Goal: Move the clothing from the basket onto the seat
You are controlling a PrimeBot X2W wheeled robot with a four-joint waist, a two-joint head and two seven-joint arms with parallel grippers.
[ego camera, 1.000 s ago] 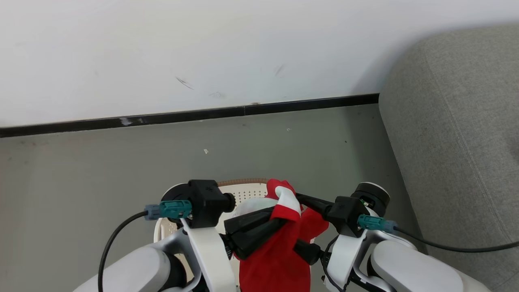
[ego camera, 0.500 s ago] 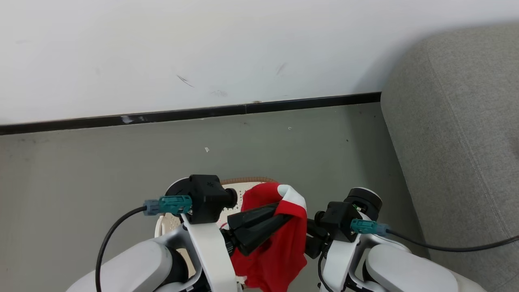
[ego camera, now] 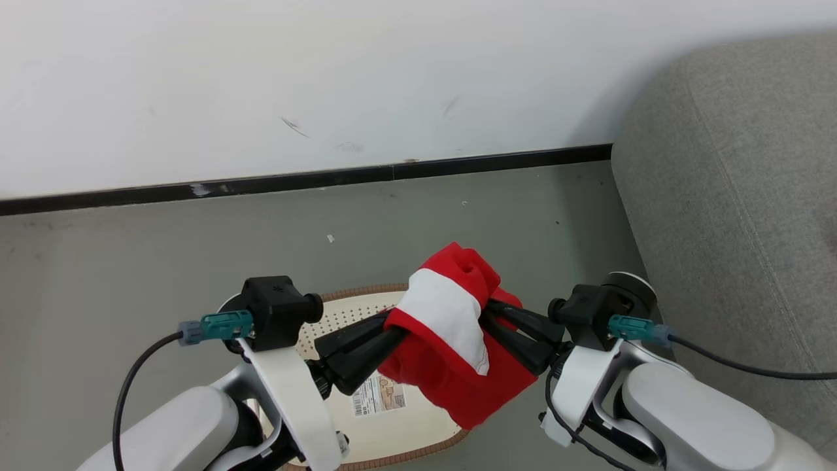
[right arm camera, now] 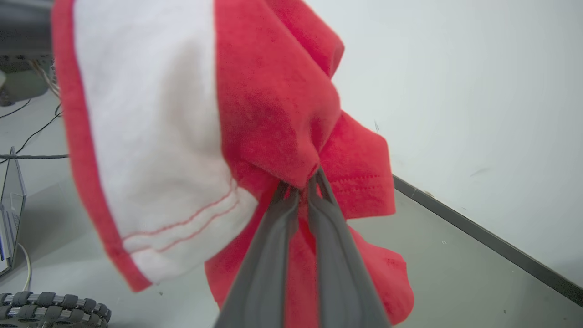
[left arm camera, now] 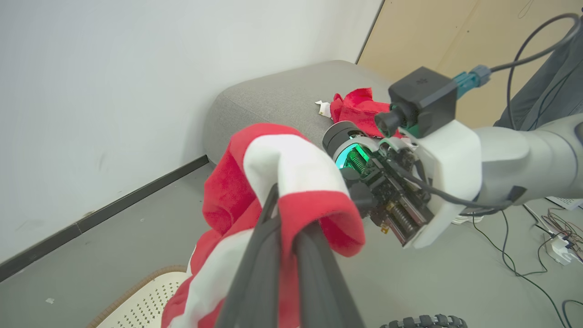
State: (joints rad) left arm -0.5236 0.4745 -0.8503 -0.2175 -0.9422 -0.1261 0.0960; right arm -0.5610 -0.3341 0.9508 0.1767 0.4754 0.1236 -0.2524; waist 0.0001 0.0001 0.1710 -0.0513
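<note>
A piece of the clothing (ego camera: pixel 451 333), red with a broad white band, hangs in the air between my two arms, above the basket (ego camera: pixel 340 314). My left gripper (ego camera: pixel 394 326) is shut on its left side; the left wrist view shows the left gripper (left arm camera: pixel 284 202) with the cloth draped over its closed fingers. My right gripper (ego camera: pixel 495 311) is shut on its right side, and in the right wrist view the right gripper (right arm camera: pixel 303 181) pinches a red fold. The basket's bottom shows a paper label (ego camera: pixel 379 396). The grey seat (ego camera: pixel 732 196) stands to the right. Another red garment (left arm camera: pixel 360 109) lies on the seat (left arm camera: pixel 273 95).
A white wall (ego camera: pixel 327 85) with a black baseboard (ego camera: pixel 294 182) runs behind the grey floor (ego camera: pixel 131 261). Cables (left arm camera: pixel 514 255) lie on the floor beyond the right arm, and a ridged black wheel (right arm camera: pixel 50 307) shows low in the right wrist view.
My right gripper has shut on the garment. Both arms have moved a little at about the same height above the basket, and the basket's bottom with its label has come into sight.
</note>
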